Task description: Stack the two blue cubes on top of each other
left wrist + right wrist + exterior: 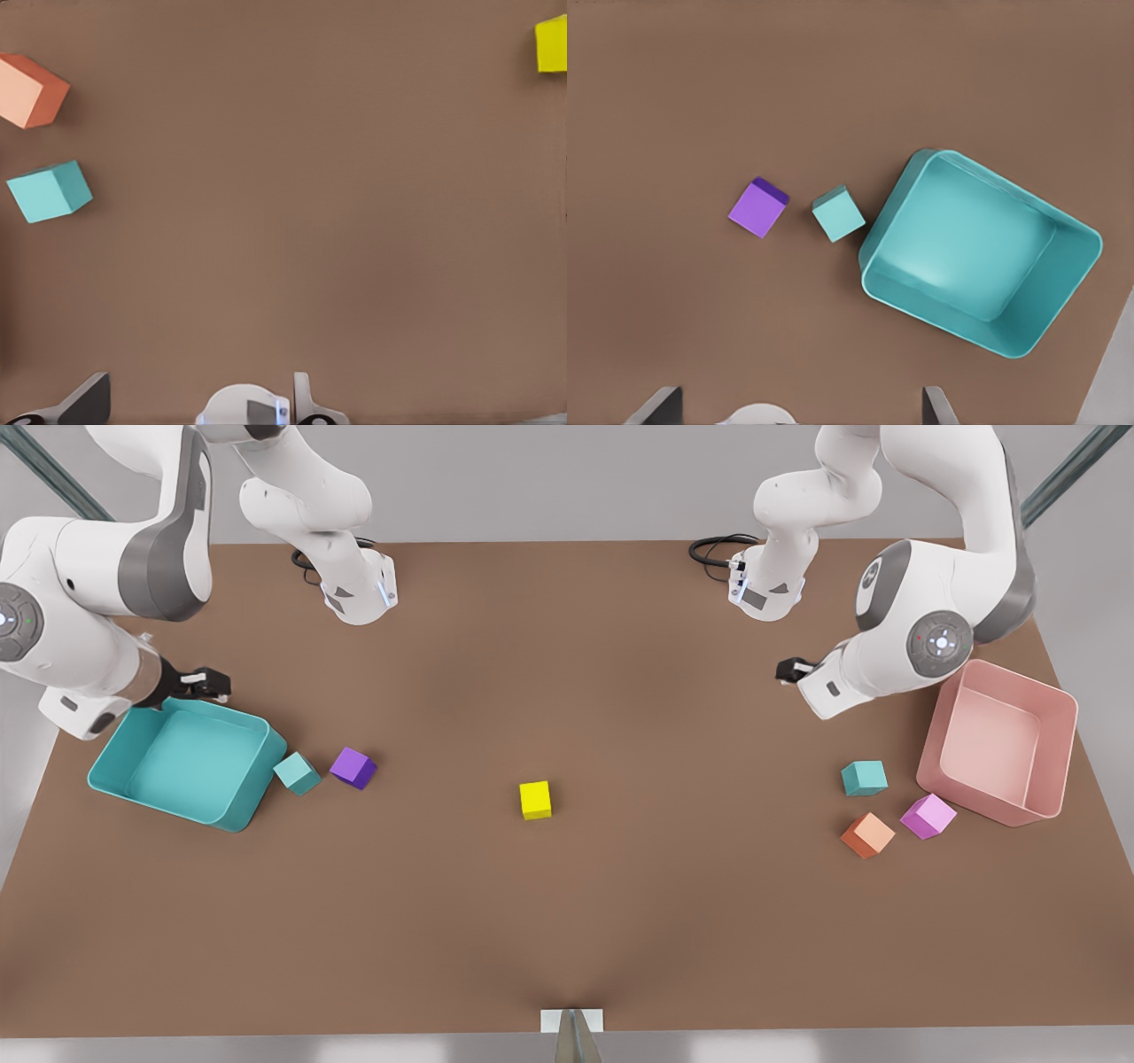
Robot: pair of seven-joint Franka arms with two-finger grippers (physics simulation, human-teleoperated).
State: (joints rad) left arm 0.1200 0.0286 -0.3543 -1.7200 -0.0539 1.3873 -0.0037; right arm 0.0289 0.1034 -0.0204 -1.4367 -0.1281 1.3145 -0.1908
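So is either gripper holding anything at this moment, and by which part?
Nothing is held. The left gripper hangs above the table near one small teal cube; the right gripper hangs over the teal bin.

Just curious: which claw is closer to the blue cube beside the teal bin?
The right claw, above the teal bin beside that blue cube. The left claw hangs across the table.

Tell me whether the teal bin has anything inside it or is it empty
Empty. The teal bin shows only its bare floor in the right wrist view, and the nearest blue cube sits outside on the table, beside its wall.
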